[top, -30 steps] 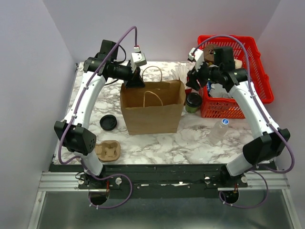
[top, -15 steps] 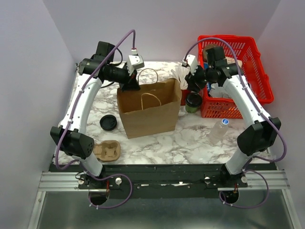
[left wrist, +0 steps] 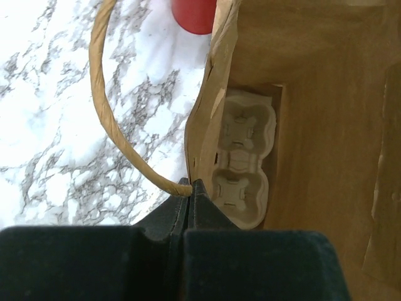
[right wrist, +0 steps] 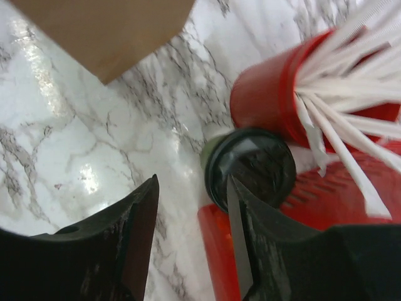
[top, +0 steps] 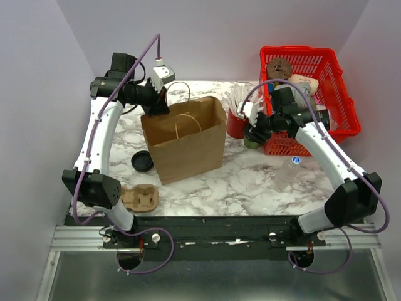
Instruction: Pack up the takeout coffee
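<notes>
The takeout coffee (right wrist: pixel 254 166), an olive-green cup with a black lid, stands between the red cup of white sticks (right wrist: pixel 269 94) and the red basket (right wrist: pixel 219 251). In the top view the coffee (top: pixel 250 142) is mostly hidden under my right gripper (top: pixel 253 130). My right gripper (right wrist: pixel 192 188) is open and empty. One fingertip overlaps the lid's edge, and the cup lies outside the gap. My left gripper (left wrist: pixel 189 185) is shut on the rim of the brown paper bag (top: pixel 185 141), by its handle (left wrist: pixel 106 113). A cardboard cup carrier (left wrist: pixel 241 157) lies inside the bag.
A loose black lid (top: pixel 142 162) and a second cup carrier (top: pixel 141 197) lie left of the bag. A clear water bottle (top: pixel 287 172) lies at the right front. The red basket (top: pixel 338 94) at the back right holds several items.
My left gripper has dragged the bag to the left, leaving a gap to the red cup. My right gripper has moved forward and down over the takeout coffee.
</notes>
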Available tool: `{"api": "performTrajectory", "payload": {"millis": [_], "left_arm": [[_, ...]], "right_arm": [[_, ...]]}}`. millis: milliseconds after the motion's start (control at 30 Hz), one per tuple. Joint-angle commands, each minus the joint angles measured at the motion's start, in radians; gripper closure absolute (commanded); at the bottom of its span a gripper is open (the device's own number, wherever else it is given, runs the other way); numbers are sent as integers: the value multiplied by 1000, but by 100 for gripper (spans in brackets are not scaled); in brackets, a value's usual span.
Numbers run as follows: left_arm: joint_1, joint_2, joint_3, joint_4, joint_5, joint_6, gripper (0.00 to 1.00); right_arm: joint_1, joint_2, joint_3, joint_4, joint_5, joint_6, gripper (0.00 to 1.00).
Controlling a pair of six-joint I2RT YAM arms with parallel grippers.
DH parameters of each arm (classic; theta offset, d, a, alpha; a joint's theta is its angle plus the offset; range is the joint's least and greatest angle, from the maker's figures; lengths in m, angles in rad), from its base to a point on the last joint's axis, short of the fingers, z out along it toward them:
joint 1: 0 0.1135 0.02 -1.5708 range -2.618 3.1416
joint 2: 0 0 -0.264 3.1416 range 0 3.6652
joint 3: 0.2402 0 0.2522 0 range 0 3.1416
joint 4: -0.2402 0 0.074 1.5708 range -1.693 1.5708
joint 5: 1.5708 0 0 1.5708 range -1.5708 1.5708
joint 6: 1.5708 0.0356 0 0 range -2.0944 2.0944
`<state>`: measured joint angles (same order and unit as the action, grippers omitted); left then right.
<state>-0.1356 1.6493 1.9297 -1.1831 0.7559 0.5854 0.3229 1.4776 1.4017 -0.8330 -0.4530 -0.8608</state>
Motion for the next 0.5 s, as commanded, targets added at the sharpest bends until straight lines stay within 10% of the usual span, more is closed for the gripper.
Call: {"api": "performTrajectory", "payload": {"millis": [0,167,467], "left_arm": [[14,9,28,27,-67,-70,85],[16,3,15,57,-58,-116,62],[14,-14,-5,62,-53,-124,58]], "right_arm": [[31,-57,-122,115,69,-106,43],[51,-51,-199,227,184,-110,39],[76,-7,-243,333,307,-139,39]]}}
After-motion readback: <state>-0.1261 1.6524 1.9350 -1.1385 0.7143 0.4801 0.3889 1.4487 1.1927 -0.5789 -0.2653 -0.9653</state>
